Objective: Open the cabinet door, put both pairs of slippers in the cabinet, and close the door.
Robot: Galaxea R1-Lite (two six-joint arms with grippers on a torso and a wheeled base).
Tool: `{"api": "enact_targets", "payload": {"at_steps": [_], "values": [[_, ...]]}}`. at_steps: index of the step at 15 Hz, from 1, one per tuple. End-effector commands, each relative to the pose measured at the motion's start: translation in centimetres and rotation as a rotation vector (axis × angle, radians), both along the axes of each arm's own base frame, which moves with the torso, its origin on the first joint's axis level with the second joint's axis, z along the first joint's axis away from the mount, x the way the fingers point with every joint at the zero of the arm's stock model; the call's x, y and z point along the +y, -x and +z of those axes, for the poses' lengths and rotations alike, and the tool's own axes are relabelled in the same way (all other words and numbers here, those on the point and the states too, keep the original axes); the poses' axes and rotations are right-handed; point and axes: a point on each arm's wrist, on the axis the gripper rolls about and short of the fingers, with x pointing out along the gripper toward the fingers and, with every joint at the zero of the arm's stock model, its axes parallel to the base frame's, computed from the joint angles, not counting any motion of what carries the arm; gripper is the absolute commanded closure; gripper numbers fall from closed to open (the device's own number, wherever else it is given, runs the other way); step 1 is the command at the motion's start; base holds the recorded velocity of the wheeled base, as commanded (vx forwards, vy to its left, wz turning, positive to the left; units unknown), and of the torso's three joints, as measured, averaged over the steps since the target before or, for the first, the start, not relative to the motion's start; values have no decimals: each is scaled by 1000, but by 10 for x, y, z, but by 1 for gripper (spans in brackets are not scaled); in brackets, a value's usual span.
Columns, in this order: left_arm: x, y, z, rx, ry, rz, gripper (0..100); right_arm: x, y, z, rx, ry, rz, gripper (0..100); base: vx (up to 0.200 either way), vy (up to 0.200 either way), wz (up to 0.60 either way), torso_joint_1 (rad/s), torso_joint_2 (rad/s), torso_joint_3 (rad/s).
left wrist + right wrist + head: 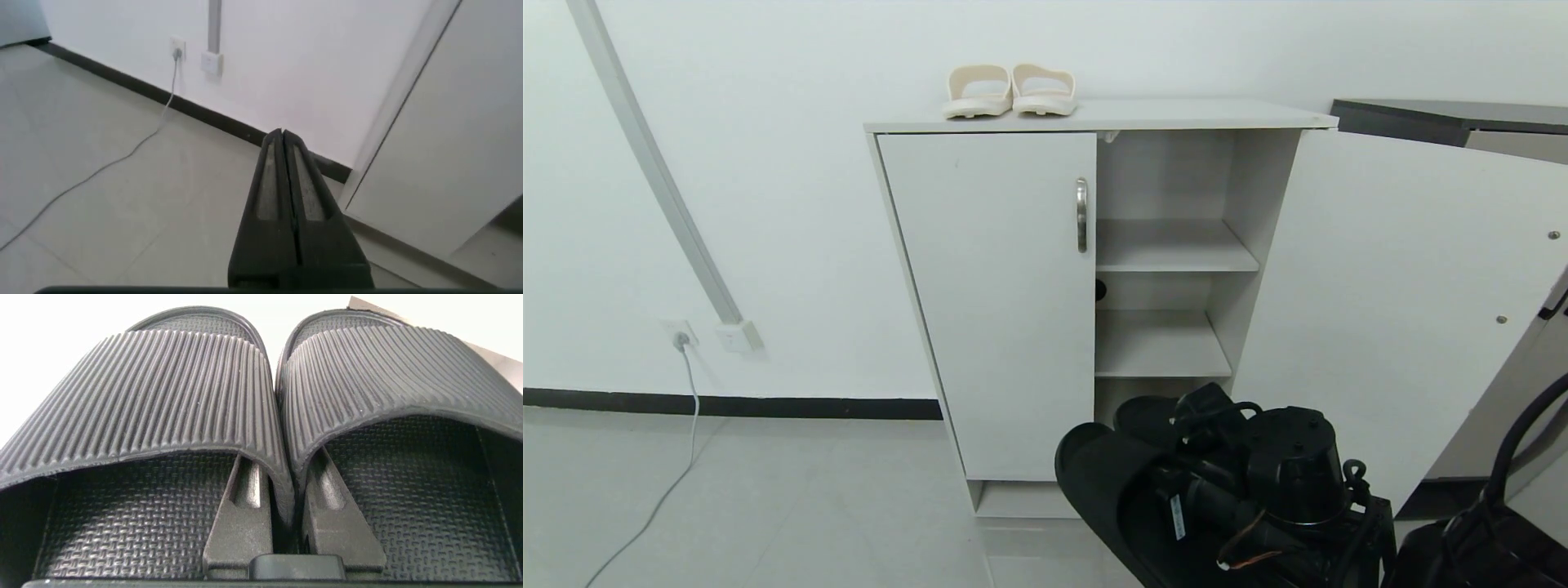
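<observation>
Currently clamping black slippers (163, 392) in right pincer (282, 478), facing open cabinet (988, 310).
Holding left pincer (283, 140) fully closed, empty, above floor (98, 188); spotting beige slippers (1010, 90) atop cabinet.

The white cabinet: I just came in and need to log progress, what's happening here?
The right gripper is shut on a pair of black ribbed rubber slippers, held side by side before the open right half of the white two-door cabinet. Its right door stands open; the left door is shut. A pair of cream slippers sits on the cabinet's top. The left gripper is shut, holding nothing, over the grey floor.
</observation>
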Motion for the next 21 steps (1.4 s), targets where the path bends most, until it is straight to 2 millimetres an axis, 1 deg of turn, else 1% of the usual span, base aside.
{"api": "enact_targets", "payload": {"at_steps": [1, 4, 7, 9, 11, 12, 15, 19, 20, 21], "values": [[-1, 6, -10, -51, -4, -1, 100, 0, 0, -1, 1, 2, 0, 100, 0, 0, 0, 0, 0, 0], [-1, 8, -24, -64, -20, -132, 100, 0, 2, -2, 6, 6, 5, 100, 0, 0, 0, 0, 0, 0], [-3, 8, -25, -88, -23, -202, 100, 0, 2, -3, 8, 11, 5, 100, 0, 0, 0, 0, 0, 0], [-5, 7, -25, -89, -23, -304, 100, 0, 2, -3, 8, 11, 7, 100, 0, 0, 0, 0, 0, 0], [-6, 7, -26, -92, -14, -368, 100, 0, 3, -4, 10, 12, 8, 100, 0, 0, 0, 0, 0, 0], [-7, 6, -30, -47, -24, -415, 100, 0, 2, -4, 10, 14, 7, 100, 0, 0, 0, 0, 0, 0], [-8, 6, -30, -46, -41, -429, 100, 1, 3, -3, 7, 13, 12, 100, 0, 0, 0, 0, 0, 0], [-8, 6, -30, -48, -34, -426, 100, 8, 4, -4, -1, 15, 17, 100, 0, 0, 0, 0, 0, 0], [-8, 6, -30, -51, -23, -424, 100, 12, 4, -1, -25, 18, -26, 100, 0, 0, 0, 0, 0, 0], [-8, 6, -30, -54, -13, -423, 100, 20, 1, 3, -52, 13, -71, 100, 0, 0, 0, 0, 0, 0]]}}
